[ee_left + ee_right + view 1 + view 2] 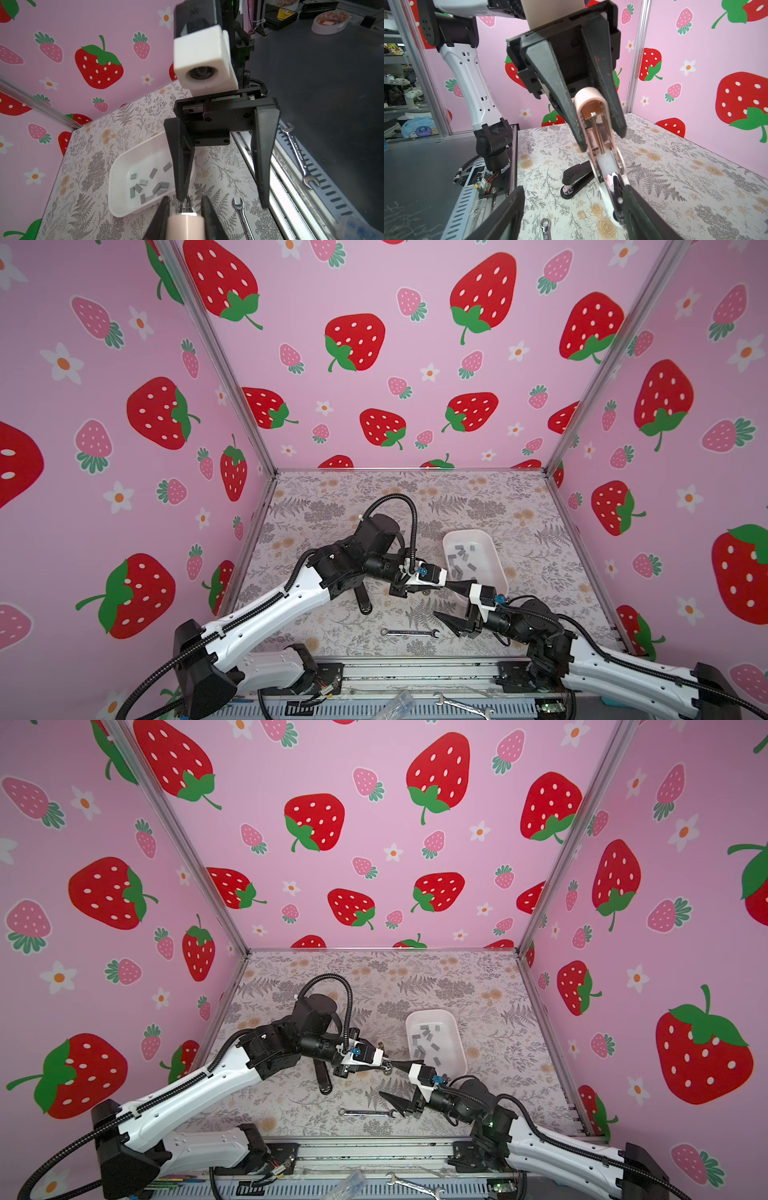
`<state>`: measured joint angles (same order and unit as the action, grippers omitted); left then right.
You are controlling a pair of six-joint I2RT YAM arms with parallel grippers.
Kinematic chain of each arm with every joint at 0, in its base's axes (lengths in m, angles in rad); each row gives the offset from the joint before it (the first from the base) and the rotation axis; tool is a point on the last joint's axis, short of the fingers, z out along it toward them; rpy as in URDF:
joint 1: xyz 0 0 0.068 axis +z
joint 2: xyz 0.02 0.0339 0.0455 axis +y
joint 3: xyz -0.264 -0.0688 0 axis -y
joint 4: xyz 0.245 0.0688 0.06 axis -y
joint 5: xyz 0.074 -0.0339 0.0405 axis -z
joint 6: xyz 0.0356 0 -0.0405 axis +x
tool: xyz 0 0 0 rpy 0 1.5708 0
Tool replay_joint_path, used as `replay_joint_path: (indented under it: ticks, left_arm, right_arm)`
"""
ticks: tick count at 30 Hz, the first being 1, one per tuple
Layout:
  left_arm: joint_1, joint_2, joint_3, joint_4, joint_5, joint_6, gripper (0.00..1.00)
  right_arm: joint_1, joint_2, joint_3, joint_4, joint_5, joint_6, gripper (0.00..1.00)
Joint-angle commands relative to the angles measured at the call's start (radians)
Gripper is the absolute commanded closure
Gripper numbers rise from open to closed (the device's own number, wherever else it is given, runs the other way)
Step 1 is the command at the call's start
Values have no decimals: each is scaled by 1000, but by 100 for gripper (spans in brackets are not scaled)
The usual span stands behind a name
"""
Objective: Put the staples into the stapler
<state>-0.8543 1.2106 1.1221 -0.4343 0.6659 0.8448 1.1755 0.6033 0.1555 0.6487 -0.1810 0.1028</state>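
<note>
A: Starting at the front, the silver wrench (409, 632) is lying flat on the table, out of the way. Just behind it the right gripper (440, 599) is hovering with its jaws spread wide and the end of the pink stapler between them.

B: Its farther finger is meeting the metal nose of the pink stapler (586, 94). I cannot tell if it is touching or stopping just short.

A: Nor can I. The left gripper (601, 139) is pinching that stapler across its pale body and holding it off the table. A black stapler (363, 597) is lying idle under the left arm. The right wrist view is showing the pink one's inner channel and thin rod, and I'm seeing no strip in there.

B: Which way is its long axis running?

A: In both top views it is running from the left gripper straight toward the right one, nose first. So the channel is facing the right arm's side.

B: And the staples (461, 560)?

A: They are lying farther back, scattered at all angles in the white tray (494, 568). That is just beyond the right gripper, toward the rear wall.

B: Then I'm judging the right arm the nearer one. It is looking at a pinch on the pink stapler, then taking it over from the left gripper.
</note>
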Motion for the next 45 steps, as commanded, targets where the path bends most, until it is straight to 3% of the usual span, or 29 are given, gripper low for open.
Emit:
replay_joint_path:
  ticks: [1,12,20,28,38,45]
  left_arm:
    - [4,4,16,-32,62,46,100]
    - [4,12,12,-60,104,96,100]
    - [4,19,11,-72,110,117,100]
    - [5,19,6,-45,45,85,100]
    - [6,23,14,-77,121,118,100]
    - [6,27,15,-88,132,128,100]
  right_arm:
    - [26,21,-6,43,-3,-44,24]
    - [87,152,69,35,80,-87,26]
    - [94,111,73,6,174,-94,29]
    - [102,61,34,26,129,-103,30]
    - [104,141,89,20,232,-113,29]
    - [104,230,132,37,229,-124,44]
